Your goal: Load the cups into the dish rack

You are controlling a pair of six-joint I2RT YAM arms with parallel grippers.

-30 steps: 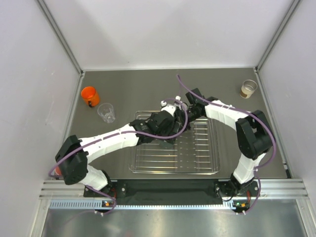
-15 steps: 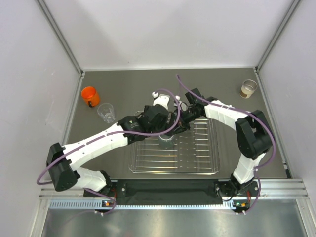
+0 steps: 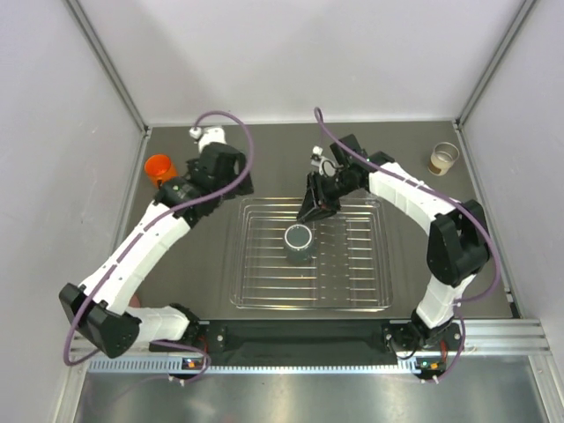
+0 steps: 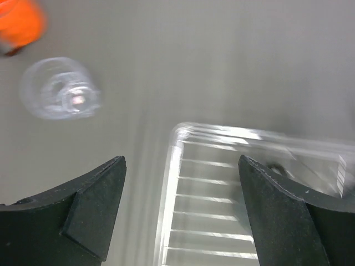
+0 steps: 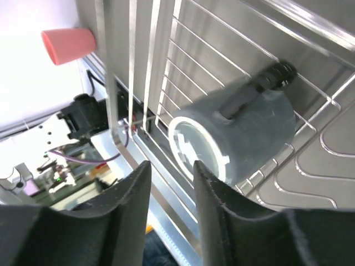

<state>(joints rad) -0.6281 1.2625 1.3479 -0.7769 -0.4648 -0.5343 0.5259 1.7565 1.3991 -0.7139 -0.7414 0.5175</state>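
Note:
A dark grey cup (image 3: pixel 298 242) stands on the bars in the middle of the silver wire dish rack (image 3: pixel 379 304), held by nothing. It also shows in the right wrist view (image 5: pixel 249 127). My right gripper (image 3: pixel 311 211) hovers just behind it over the rack's far edge, empty, its jaws a little apart (image 5: pixel 171 166). My left gripper (image 3: pixel 236 181) is open and empty above the rack's far left corner (image 4: pixel 172 166). A clear cup (image 4: pixel 58 95) and an orange cup (image 3: pixel 159 167) stand on the table to its left. The clear cup is hidden under my left arm in the top view.
A cream-brown cup (image 3: pixel 443 159) stands at the table's far right corner. A pink cup (image 5: pixel 69 44) shows upright near the table's near left edge. Grey walls close in the table on three sides.
My left gripper let go of the dark grey cup on the rack, then swung back and left toward the clear and orange cups. The right arm pulled back slightly.

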